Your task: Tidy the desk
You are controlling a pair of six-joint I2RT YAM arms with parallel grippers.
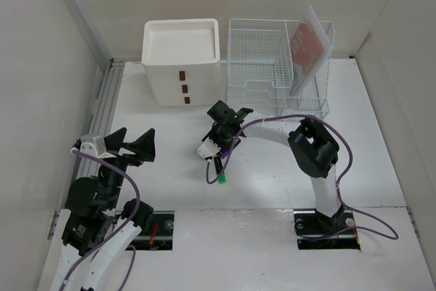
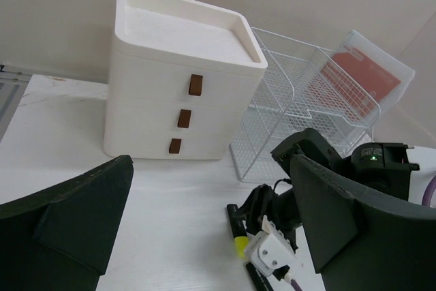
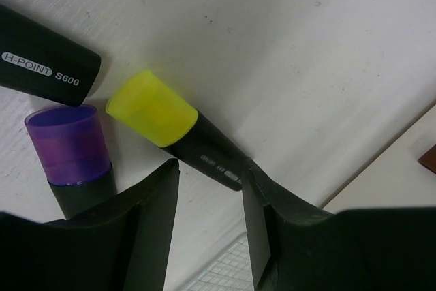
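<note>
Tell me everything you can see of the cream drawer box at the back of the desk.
The drawer box is a small cream-white block, plastic by its look, with rounded edges. Its top is a shallow, empty tray with a raised rim. Three stacked drawers, all shut, each carry a small brown handle. It stands upright on the white desk, close beside the wire-mesh rack; whether they touch is unclear.

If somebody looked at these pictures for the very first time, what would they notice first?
Probably the bright caps in the middle of the desk: the right hand has its fingers either side of a yellow-capped highlighter, with a purple-capped highlighter right beside it. Behind, at the far edge, stand a cream drawer box and a wire rack holding a red folder.
</note>
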